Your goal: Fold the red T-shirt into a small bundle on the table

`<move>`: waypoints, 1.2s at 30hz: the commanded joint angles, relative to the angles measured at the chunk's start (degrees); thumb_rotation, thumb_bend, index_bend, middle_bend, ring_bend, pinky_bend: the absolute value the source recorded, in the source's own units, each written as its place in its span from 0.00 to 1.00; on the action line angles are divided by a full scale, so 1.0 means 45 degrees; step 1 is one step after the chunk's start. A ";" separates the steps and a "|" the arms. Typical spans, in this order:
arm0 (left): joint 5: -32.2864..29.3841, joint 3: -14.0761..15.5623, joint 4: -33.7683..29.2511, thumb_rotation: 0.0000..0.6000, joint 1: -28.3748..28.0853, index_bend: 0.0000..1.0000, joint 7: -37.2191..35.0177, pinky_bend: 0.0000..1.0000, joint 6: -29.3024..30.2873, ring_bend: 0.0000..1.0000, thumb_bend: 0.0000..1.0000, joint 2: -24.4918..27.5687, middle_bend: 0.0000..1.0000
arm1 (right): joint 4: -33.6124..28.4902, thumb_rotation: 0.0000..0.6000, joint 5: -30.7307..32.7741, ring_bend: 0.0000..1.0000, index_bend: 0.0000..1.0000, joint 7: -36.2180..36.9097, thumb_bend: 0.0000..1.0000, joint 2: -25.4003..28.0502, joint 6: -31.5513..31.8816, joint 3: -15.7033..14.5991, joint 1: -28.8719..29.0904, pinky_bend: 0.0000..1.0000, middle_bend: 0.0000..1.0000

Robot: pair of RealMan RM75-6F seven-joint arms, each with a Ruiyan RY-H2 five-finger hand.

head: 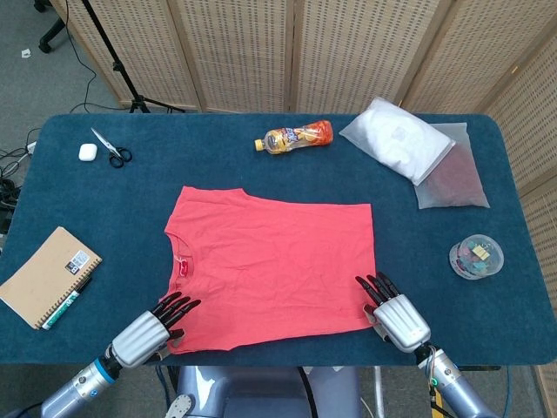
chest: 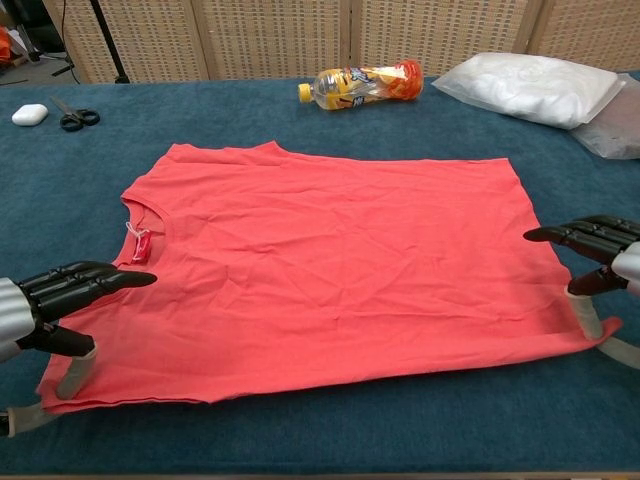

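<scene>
The red T-shirt (head: 274, 261) (chest: 330, 260) lies spread flat on the blue table (head: 104, 209), collar to the left. My left hand (head: 152, 326) (chest: 55, 300) is at its near left corner. Its fingers reach out just above the cloth and its thumb rests on the cloth. My right hand (head: 392, 309) (chest: 595, 250) is at the near right corner, fingers stretched over the edge and thumb down on the corner. I see cloth pinched in both hands.
An orange drink bottle (head: 296, 136) lies beyond the shirt. A white stuffed bag (head: 396, 139) and a clear bag (head: 452, 178) lie far right, a round container (head: 476, 256) right. Scissors (head: 109, 148) and a white case (head: 86, 151) lie far left, a notebook (head: 48, 274) near left.
</scene>
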 commanded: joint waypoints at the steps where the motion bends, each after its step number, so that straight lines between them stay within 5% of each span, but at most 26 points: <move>1: -0.0029 -0.0009 0.0023 1.00 0.0018 0.71 -0.0042 0.00 0.0047 0.00 0.46 -0.0012 0.00 | 0.0007 1.00 -0.0005 0.00 0.60 0.0005 0.52 -0.0002 0.0005 -0.0005 -0.0001 0.00 0.05; 14: 0.0115 0.0228 -0.0633 1.00 -0.0124 0.71 -0.0672 0.00 0.0320 0.00 0.49 0.0493 0.00 | -0.0166 1.00 -0.0474 0.00 0.61 0.0869 0.54 0.0403 0.0015 -0.0288 0.0233 0.00 0.05; 36: 0.1369 0.1228 -0.2832 1.00 -0.0346 0.72 -0.1500 0.00 0.1247 0.00 0.54 0.2629 0.00 | -0.0922 1.00 -0.3413 0.00 0.64 0.3048 0.57 0.1787 0.0920 -0.1978 0.0932 0.00 0.08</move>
